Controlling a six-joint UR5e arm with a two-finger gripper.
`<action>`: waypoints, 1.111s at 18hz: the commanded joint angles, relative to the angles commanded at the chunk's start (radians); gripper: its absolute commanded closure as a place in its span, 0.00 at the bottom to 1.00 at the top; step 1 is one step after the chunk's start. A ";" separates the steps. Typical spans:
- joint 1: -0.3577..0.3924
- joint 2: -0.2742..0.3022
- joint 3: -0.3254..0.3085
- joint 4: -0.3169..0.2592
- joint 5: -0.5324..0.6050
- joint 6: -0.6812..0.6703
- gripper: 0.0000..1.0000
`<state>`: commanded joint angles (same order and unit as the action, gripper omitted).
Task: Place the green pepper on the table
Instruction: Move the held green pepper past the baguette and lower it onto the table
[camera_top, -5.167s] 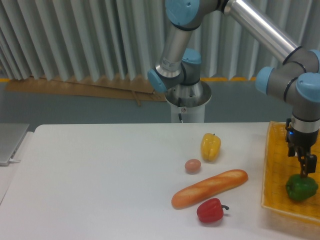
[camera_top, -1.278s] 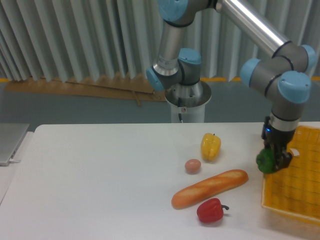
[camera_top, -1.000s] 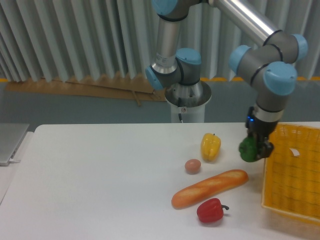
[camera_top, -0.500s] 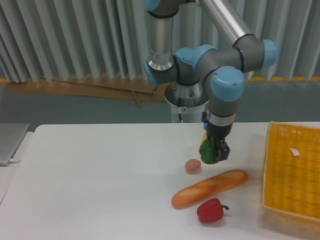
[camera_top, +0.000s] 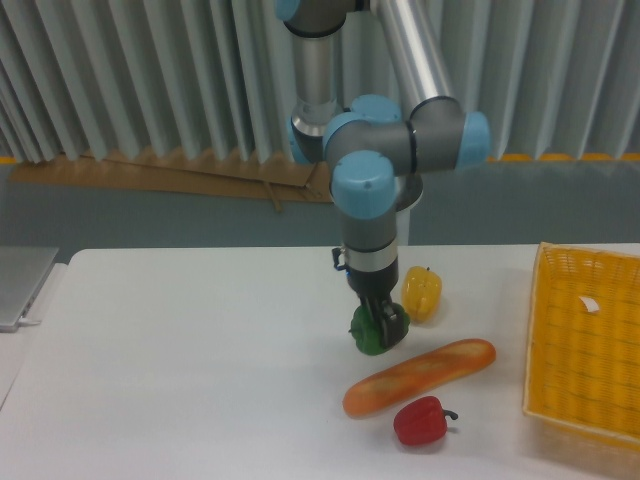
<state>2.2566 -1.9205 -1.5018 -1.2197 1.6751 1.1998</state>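
The green pepper (camera_top: 370, 338) hangs in my gripper (camera_top: 377, 322), which is shut on its top. It is held high over the white table (camera_top: 180, 370), just left of the yellow pepper (camera_top: 421, 293) and above the left end of the bread loaf (camera_top: 420, 376). The pepper does not touch the tabletop. The arm's wrist rises straight above it.
A red pepper (camera_top: 421, 421) lies in front of the loaf. The yellow woven basket (camera_top: 585, 345) stands at the right edge with a small white tag inside. A grey laptop corner (camera_top: 20, 285) shows at the far left. The egg seen before is hidden behind my gripper.
My gripper lifted the green pepper out of the basket and carried it left across the table, past the yellow pepper, and still holds it high, in line with the egg in the view.
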 joint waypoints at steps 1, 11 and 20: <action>-0.003 -0.005 0.002 0.005 0.002 -0.023 0.49; -0.101 -0.098 0.047 0.107 0.126 -0.282 0.49; -0.107 -0.170 0.060 0.115 0.241 -0.330 0.56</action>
<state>2.1491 -2.0907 -1.4420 -1.1045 1.9159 0.8698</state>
